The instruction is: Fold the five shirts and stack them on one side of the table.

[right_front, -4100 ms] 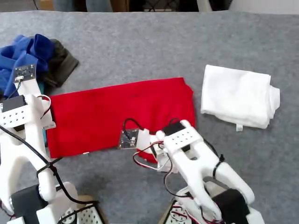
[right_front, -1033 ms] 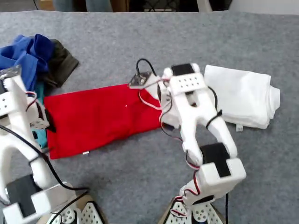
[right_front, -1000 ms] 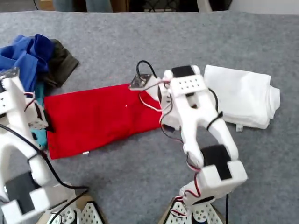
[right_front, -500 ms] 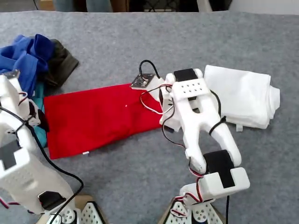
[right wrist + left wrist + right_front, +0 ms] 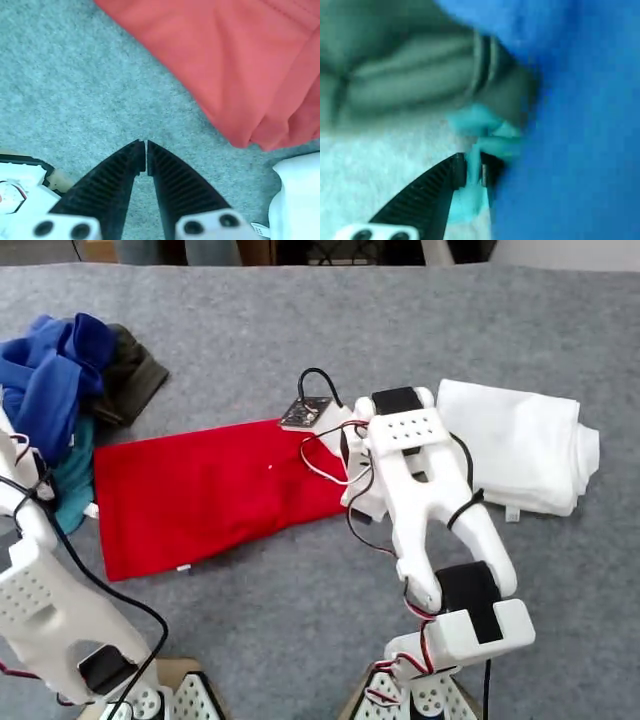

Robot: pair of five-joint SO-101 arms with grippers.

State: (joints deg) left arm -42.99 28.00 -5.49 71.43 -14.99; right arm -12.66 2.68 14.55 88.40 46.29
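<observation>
A red shirt (image 5: pixel 210 495) lies folded into a long strip at mid-table. My right gripper (image 5: pixel 146 145) is shut and holds nothing, just above the grey cloth beside the red shirt's (image 5: pixel 240 65) end. The right arm (image 5: pixel 415 455) stands over that end in the high view. A folded white shirt (image 5: pixel 510 445) rests to the right. At the far left lies a heap with a blue shirt (image 5: pixel 50 370), a dark olive shirt (image 5: pixel 130 375) and a teal shirt (image 5: pixel 72 475). My left gripper (image 5: pixel 472 172) is shut on a fold of the teal shirt (image 5: pixel 485 135), against the blue shirt (image 5: pixel 580 100).
The grey table cover (image 5: pixel 300 330) is bare across the far side and along the near edge between the arm bases. The left arm (image 5: pixel 30 580) stands at the left edge. A corner of the white shirt (image 5: pixel 300 200) lies close to the right gripper.
The red shirt is narrower than four seconds ago, and the right arm has gone from its near edge to its right end. The left arm swung out leftwards, baring more of the teal shirt.
</observation>
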